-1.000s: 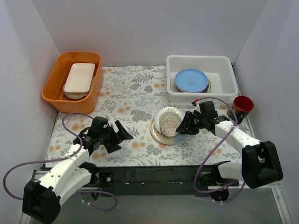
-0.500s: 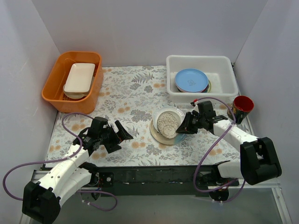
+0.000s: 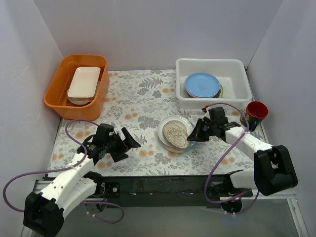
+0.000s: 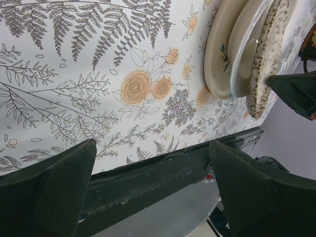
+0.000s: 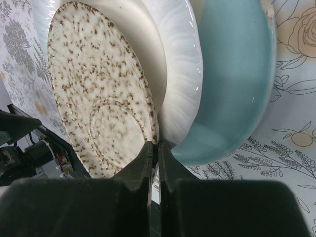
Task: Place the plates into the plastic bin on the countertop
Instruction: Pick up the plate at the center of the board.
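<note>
A speckled plate [image 3: 175,134] leans tilted on a short stack of plates [image 3: 165,142] on the leaf-print countertop [image 3: 143,101]. My right gripper [image 3: 193,135] is shut on the speckled plate's right rim [image 5: 98,98]. In the right wrist view a white plate [image 5: 177,69] and a teal plate [image 5: 232,89] lie behind it. My left gripper [image 3: 129,142] is open and empty, left of the stack. The left wrist view shows the stack edge-on [image 4: 219,49] and the speckled plate [image 4: 269,54]. The white plastic bin [image 3: 236,65] holds a light blue plate [image 3: 202,85].
An orange tub [image 3: 54,96] with a white rectangular dish [image 3: 84,83] stands at the back left. A red cup [image 3: 256,111] stands right of my right arm, near the bin's front corner. The countertop's dark front edge [image 4: 163,173] runs under my left gripper [image 4: 153,197].
The speckled plate has tipped down lower toward the stack and shifted slightly left while my right gripper stayed in place. My left arm has not moved.
</note>
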